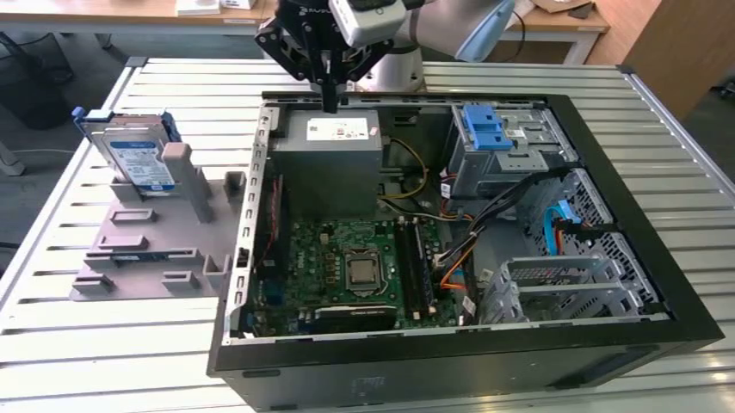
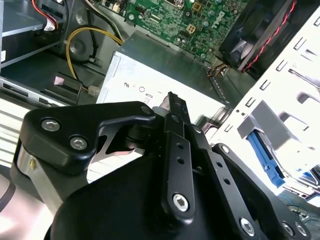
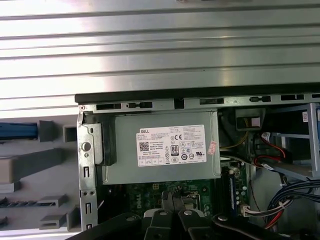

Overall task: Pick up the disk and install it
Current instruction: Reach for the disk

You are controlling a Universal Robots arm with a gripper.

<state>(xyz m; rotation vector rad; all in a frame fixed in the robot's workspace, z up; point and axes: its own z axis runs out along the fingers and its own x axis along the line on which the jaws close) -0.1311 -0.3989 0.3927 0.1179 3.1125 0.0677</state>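
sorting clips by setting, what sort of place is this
Probably a robotics lab or workshop bench for PC assembly: an open desktop computer case lies on a slatted metal table, a grey fixture beside it holds the disk upright, and wooden desks stand behind.

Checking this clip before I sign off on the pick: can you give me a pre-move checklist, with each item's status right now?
1. The disk stands upright in the grey holder, with nothing over it: ok.
2. The claw is at the disk: not ok; it hangs above the power-supply box inside the case.
3. The claw is open for a grasp: not ok; it is shut and holds nothing.
4. The drive cage has a free bay: cannot tell.
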